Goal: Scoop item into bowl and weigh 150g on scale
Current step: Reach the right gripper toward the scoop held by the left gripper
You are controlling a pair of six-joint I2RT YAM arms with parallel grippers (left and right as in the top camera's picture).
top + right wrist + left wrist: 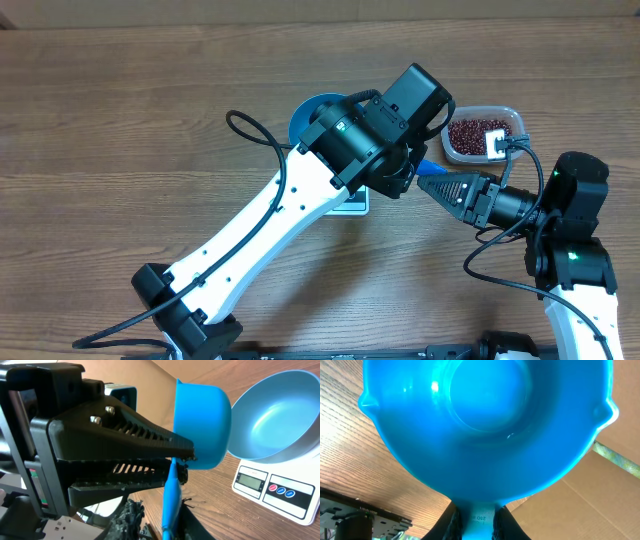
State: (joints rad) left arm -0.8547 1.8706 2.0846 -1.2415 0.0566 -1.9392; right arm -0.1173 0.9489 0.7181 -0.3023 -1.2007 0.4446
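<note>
A bright blue scoop (485,420) is held by its handle in my left gripper (479,517), which is shut on it; the cup is empty. In the right wrist view the scoop (200,420) lies on its side, with my left gripper (187,460) clamped just below the cup. The handle runs down between the fingers of my right gripper (162,520), which stand narrowly around it; a firm grip does not show. The empty teal bowl (280,415) sits on the white scale (270,485). Red-brown beans (470,130) fill a clear tub at the back right.
My left arm (270,220) crosses the table's middle and covers most of the bowl (305,112) and the scale (352,206). My right arm (570,230) stands at the right edge. Bare wooden tabletop (120,120) lies to the left.
</note>
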